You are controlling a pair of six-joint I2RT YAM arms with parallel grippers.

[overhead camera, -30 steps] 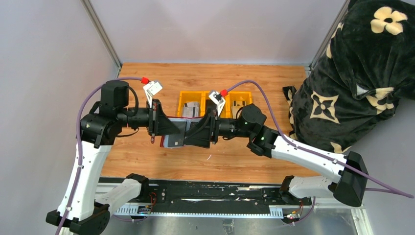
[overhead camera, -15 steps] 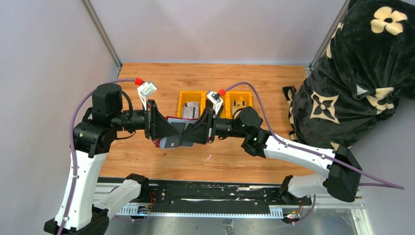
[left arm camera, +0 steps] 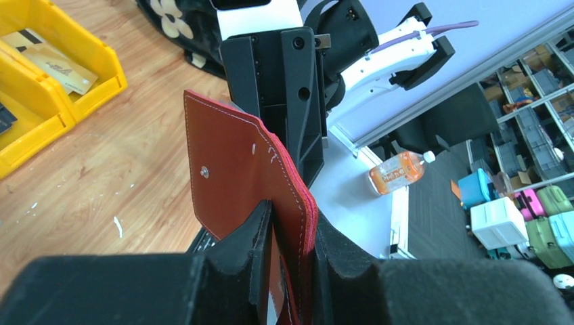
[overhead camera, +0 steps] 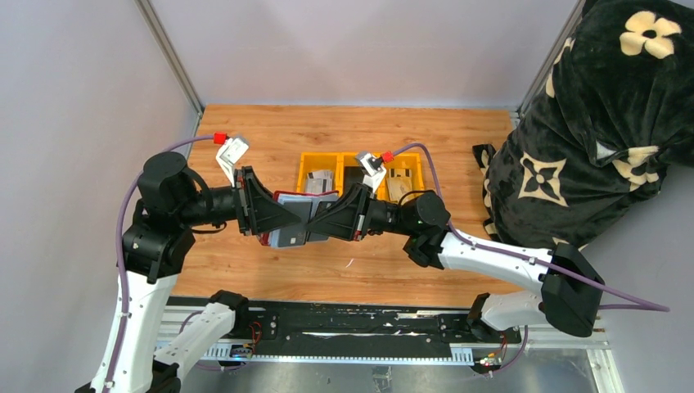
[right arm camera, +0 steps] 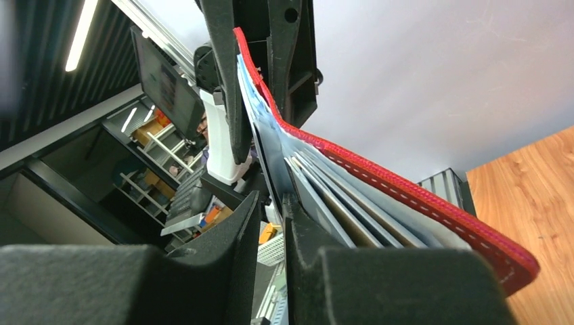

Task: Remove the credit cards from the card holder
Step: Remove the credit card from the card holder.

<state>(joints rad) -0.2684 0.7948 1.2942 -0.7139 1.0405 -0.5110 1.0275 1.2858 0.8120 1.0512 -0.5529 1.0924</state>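
Wooden tabletop (overhead camera: 458, 139): card holder (left arm camera: 237, 169) held aloft over its middle, now lifted slightly higher. Left gripper (left arm camera: 292, 233) clamps the holder. Right gripper (right arm camera: 271, 203) closes narrowly on the credit cards (right arm camera: 325, 203). Extraction apparently starting, none out.

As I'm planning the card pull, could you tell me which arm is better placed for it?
Right. The right pincer appears to pinch a card edge in the card holder, which the left pincer clamps steady.

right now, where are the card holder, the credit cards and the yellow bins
card holder (left arm camera: 237, 169): left wrist view, red outer flap
credit cards (right arm camera: 318, 183): right wrist view, fanned edges inside the holder
yellow bins (overhead camera: 303, 174): top external view, left bin's left wall
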